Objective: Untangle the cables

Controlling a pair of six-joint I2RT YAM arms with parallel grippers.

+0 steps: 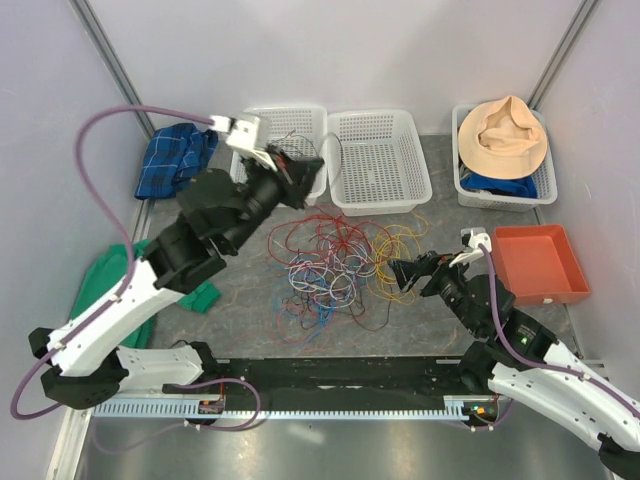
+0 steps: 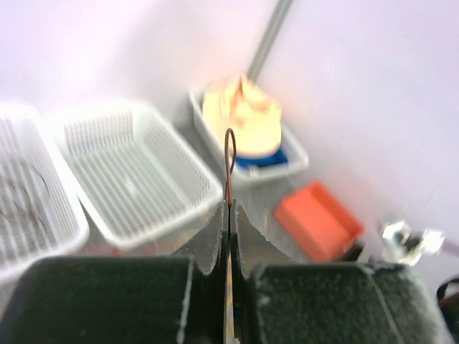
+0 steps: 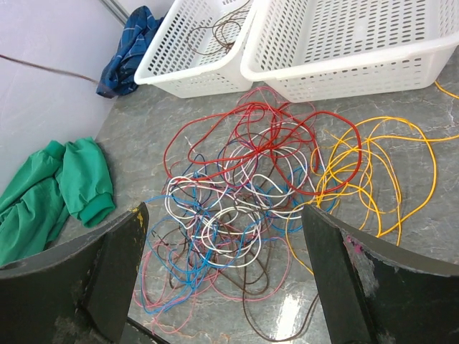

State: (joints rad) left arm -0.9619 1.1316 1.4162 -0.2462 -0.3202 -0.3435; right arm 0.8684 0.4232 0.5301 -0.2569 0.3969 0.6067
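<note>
Many thin cables (image 1: 335, 265) lie in a loose tangle on the middle of the grey tabletop (image 1: 445, 225), just in front of the white baskets. Red loops sit toward the far side of the heap and yellow ones spread to the right. White, blue, pink and dark brown strands knot together nearer the arms.

The left claw (image 1: 308, 170) hangs high over the right edge of the left basket (image 1: 290, 112). Its wrist view shows the jaws pressed together on one brown cable (image 2: 229, 188), whose narrow loop stands up above the fingertips. A few more dark strands lie inside that left basket.

The right claw (image 1: 400, 275) hovers well above the tabletop at the right side of the heap, beside the yellow loops. From its wrist view the two fingers (image 3: 107, 272) stand wide apart and grip nothing, with the tangle spread on the tabletop beyond them.

A middle basket (image 1: 380, 207) stands just beside the left one. A third basket (image 1: 500, 200) at the far right holds a tan hat (image 1: 503, 135) over something blue. An orange tray (image 1: 540, 262) rests near the right arm. A green cloth (image 1: 105, 270) lies at the left of the tabletop, partly under the left arm. A blue checked cloth (image 1: 175, 158) is bunched in the far left corner.
</note>
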